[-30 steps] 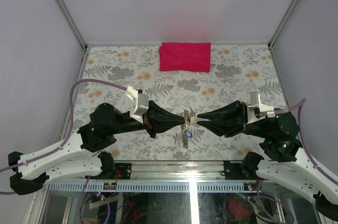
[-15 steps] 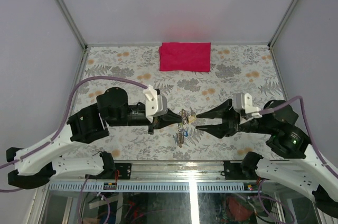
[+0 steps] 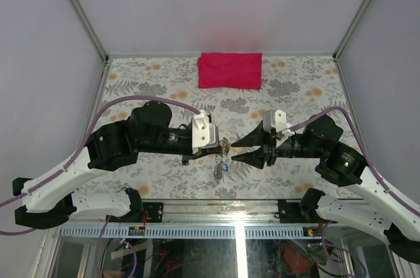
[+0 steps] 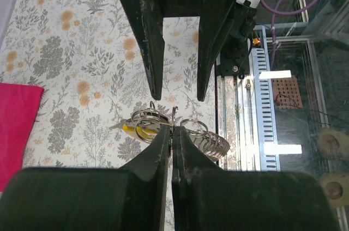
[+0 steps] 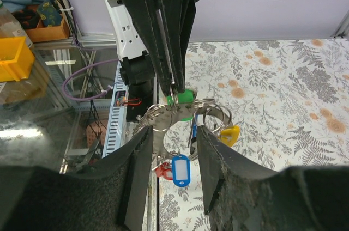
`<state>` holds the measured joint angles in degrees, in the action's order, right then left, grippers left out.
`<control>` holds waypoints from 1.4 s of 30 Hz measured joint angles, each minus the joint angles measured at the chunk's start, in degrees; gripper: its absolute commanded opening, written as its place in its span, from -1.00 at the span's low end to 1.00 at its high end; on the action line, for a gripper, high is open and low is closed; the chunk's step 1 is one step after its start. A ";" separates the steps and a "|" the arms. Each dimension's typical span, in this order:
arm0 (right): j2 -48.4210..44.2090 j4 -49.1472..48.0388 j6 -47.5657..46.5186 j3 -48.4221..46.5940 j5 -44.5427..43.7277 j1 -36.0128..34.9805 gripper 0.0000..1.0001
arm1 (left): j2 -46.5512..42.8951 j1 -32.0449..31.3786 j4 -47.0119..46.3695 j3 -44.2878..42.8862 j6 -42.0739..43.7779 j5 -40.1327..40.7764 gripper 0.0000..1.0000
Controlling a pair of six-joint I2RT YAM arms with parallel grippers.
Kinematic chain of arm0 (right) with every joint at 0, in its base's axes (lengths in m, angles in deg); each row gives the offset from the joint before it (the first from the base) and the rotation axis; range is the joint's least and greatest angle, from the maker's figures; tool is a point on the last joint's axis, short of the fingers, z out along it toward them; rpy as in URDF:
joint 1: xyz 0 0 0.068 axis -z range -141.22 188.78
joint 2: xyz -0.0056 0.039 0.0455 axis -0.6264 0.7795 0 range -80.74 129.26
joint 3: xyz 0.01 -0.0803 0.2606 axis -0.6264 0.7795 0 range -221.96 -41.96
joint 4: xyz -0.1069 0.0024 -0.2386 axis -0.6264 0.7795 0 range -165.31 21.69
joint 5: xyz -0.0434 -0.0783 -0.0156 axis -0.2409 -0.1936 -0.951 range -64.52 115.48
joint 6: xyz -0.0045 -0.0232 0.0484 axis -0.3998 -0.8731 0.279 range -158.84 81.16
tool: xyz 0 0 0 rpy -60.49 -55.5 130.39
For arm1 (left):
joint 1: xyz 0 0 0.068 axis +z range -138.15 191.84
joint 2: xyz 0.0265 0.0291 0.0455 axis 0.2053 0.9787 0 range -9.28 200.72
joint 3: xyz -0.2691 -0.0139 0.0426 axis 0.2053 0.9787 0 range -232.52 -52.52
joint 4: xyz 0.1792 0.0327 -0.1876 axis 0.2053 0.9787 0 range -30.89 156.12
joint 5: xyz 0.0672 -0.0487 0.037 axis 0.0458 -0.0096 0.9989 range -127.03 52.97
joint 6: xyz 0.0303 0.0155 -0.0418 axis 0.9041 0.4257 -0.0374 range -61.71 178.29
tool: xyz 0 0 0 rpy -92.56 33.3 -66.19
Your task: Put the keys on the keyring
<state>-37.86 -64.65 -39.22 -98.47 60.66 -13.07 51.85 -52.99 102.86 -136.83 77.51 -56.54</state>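
The keyring [image 5: 154, 112] is lifted off the table [image 3: 151, 88] near the middle of its near edge, pinched by the left gripper [image 4: 172, 131], whose fingers are pressed tight together on the wire. The keys [image 3: 222, 163] hang below it in a loose bunch: a green tag [image 5: 183, 99] right at the left fingertips, a yellow tag [image 5: 230, 134] off to one side, and a blue tag [image 5: 180, 164] and a red tag [image 5: 161, 170] dangling lowest. The right gripper [image 5: 174, 130] faces the left one tip to tip, its jaws partly apart and holding nothing. The wire loops sit just at the mouth of that gap, and I cannot tell whether they touch a finger. The two grippers are nearly nose to nose, so the bunch has little room on the left and right. On the far side, bare flowered tabletop runs to the red cloth [image 3: 230, 70] at the far edge. The metal rail [image 3: 216, 204] along the near edge lies near the hanging tags.
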 measured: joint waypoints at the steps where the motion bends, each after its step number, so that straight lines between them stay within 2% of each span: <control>1: 0.28 -0.46 0.17 0.00 0.04 0.00 -0.14 | 0.28 0.00 0.57 -0.39 0.22 0.00 -1.00; 13: 2.97 -4.50 1.55 0.00 1.90 0.00 -0.28 | 2.23 -0.37 4.81 -2.97 1.70 0.63 -1.00; 21: 4.17 -6.10 2.10 0.00 3.08 0.00 -0.46 | 2.82 -0.63 6.08 -3.21 2.27 0.96 -1.00; 42: 6.64 -6.25 2.10 0.00 4.92 0.00 -0.56 | 2.91 -0.74 6.99 -3.76 2.34 1.99 -1.00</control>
<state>-31.22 -70.90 -37.12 -98.47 65.58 -13.07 54.75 -53.74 109.86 -140.59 79.85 -54.55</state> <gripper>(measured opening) 0.239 0.022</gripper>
